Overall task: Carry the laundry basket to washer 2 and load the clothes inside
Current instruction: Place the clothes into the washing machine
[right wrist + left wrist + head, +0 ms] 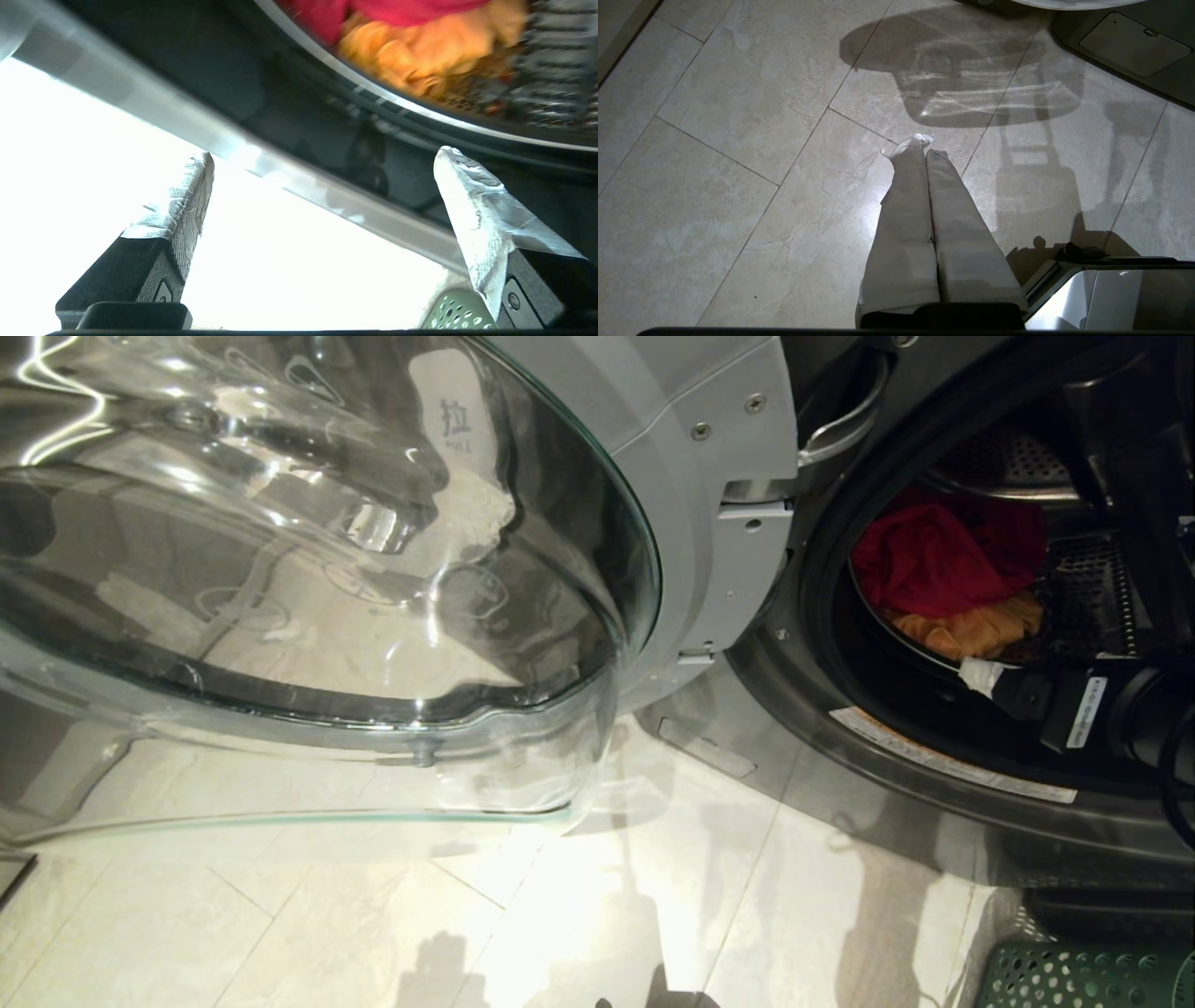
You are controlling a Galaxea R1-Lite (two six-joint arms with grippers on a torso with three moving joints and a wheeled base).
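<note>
1. Only the left wrist view shows the left gripper (pixel 924 151), fingers pressed together, empty, over floor (pixel 738 140).
2. Basket (pixel 1083 975): head view's lower right corner.
3. Right gripper (pixel 322 186), spread wide and empty, sits at the washer (pixel 934 784) mouth.
4. Beyond it, clothes (pixel 943 569) lie in the drum, upper right.

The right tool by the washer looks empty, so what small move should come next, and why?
Probably draw the right tool back and down to the green basket for another garment: it is open and empty at the washer's mouth, with the red cloth and orange cloth already in the drum.
</note>
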